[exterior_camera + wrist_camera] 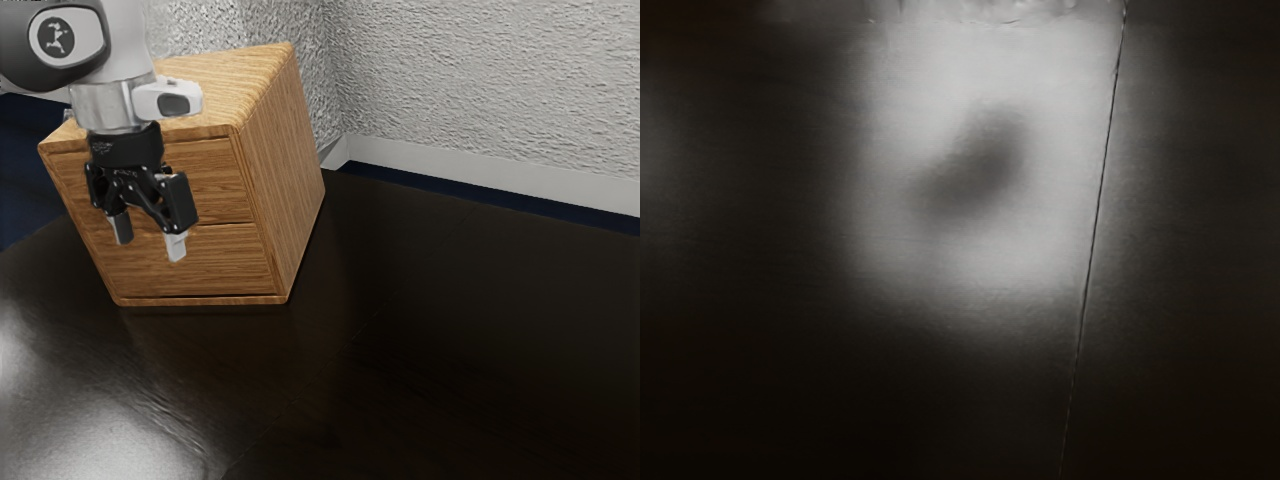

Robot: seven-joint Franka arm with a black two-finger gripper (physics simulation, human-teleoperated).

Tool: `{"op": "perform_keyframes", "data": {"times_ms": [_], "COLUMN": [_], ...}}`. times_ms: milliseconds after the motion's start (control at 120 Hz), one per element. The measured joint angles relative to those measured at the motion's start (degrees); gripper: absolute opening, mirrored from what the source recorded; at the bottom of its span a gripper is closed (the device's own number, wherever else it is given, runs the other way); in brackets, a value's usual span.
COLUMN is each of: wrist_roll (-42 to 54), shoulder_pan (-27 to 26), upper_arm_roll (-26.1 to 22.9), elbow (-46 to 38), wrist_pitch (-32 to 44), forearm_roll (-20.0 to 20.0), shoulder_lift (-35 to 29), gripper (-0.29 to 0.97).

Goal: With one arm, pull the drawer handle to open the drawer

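Dark glossy table [420, 350] is seen across most of the exterior view, backed by a rough white wall [480, 70]. A wooden cabinet [270, 150] is set on the table at the exterior view's upper left, near the wall corner. Two fronts are made out on its near face, the upper drawer [215, 180] and the lower drawer [225, 260]. Both are seated flush with the face, so both are shut.

The arm [100, 60] is brought in from the upper left, in front of the cabinet. The gripper [150, 243] is hung pointing down just before the near face. It is level with the seam between the two drawers and clear above the table. The fingers [177, 243] are spread apart and nothing is held between them, so the jaws are released. The drawer handle cannot be made out, as that part of the face is covered by the gripper.

Cabinet, drawers and finger spread are read from the exterior view. In the wrist view the table [740, 300] under the hand is given close up. A bright glare patch [970, 260] is noted on it, with a dark blurred blotch [975, 165] inside the patch. A thin seam line [1095, 250] is traced across the table beside the patch.
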Motion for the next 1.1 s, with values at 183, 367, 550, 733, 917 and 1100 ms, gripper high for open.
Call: {"op": "perform_keyframes", "data": {"times_ms": [183, 367, 550, 733, 917, 1100], "wrist_roll": [1.0, 1.8, -0.2, -14.9, -32.6, -45.6], "shoulder_pan": [0.3, -1.4, -1.3, -0.5, 0.2, 1.1], "upper_arm_roll": [0.0, 0.1, 0.1, 0.1, 0.1, 0.1], "elbow": [-0.2, 4.3, 16.1, 16.3, 16.3, 15.6], "wrist_pitch": [10.5, 13.7, 11.3, 9.4, 8.2, 8.3], "forearm_roll": [-0.3, -1.0, -1.5, -1.4, -1.4, -0.7], "shoulder_lift": [0.1, 0.1, 1.5, 2.8, 3.3, 2.8], "gripper": [0.68, 0.68, 0.68, 0.68, 0.68, 0.68]}}
